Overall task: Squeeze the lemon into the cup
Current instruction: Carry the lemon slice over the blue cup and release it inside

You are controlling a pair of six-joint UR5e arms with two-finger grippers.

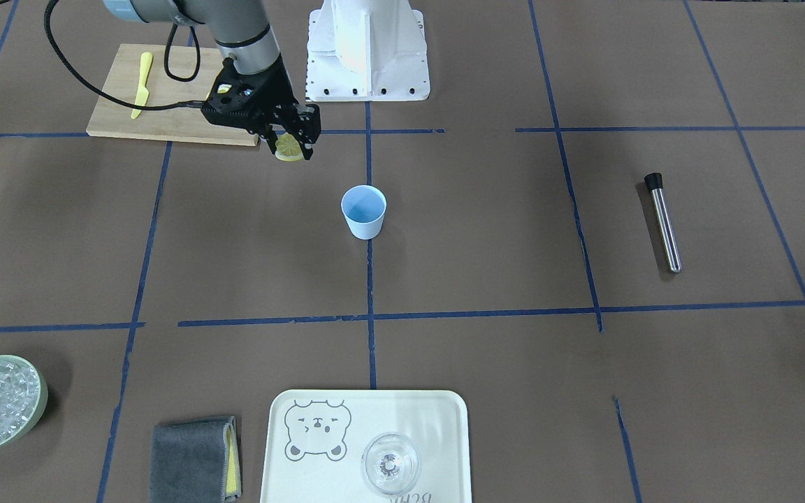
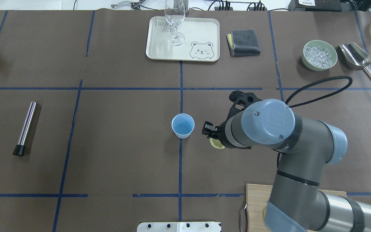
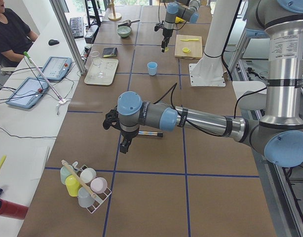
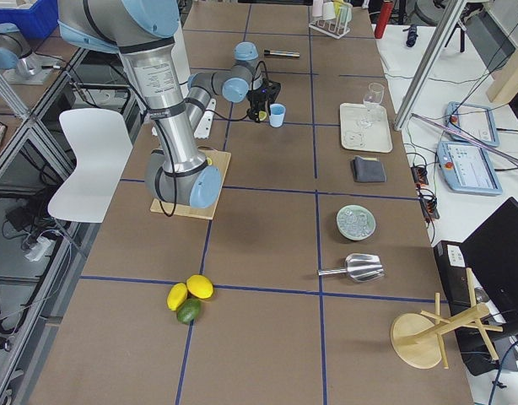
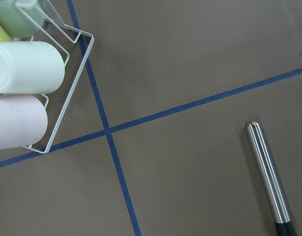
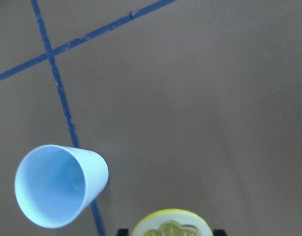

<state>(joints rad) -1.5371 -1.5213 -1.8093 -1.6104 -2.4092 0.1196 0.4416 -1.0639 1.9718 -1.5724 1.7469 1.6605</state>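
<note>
Closest to the right wrist camera is the lemon (image 6: 171, 227), a thin slice with its cut face toward the lens, pinched by the rind in the right gripper (image 1: 295, 145). It seems to hang clear of the table. A little farther off and to the left stands the cup (image 6: 92, 174), upright on a blue tape line (image 6: 62, 105) and apart from the slice.

The slice is not yet over the cup's mouth. Judging by that, the arm should carry it left until it hangs centred over the opening, then come down close to the rim before pressing harder. A slice this thin may fold or slip out rather than give juice, so the squeeze wants to be slow. The tumbler looks light, and a nudge to its rim could tip it.

The cup shows only bare blue bottom, with nothing in it. At the far edge a stemmed glass (image 2: 175, 22) stands empty on a tray (image 2: 159, 48). To the far right a pale green bowl (image 2: 304, 58) holds ice (image 2: 320, 54).

The left gripper (image 3: 125, 147) hovers well to the left near a steel rod (image 5: 267, 169). I cannot tell how its fingers stand.
</note>
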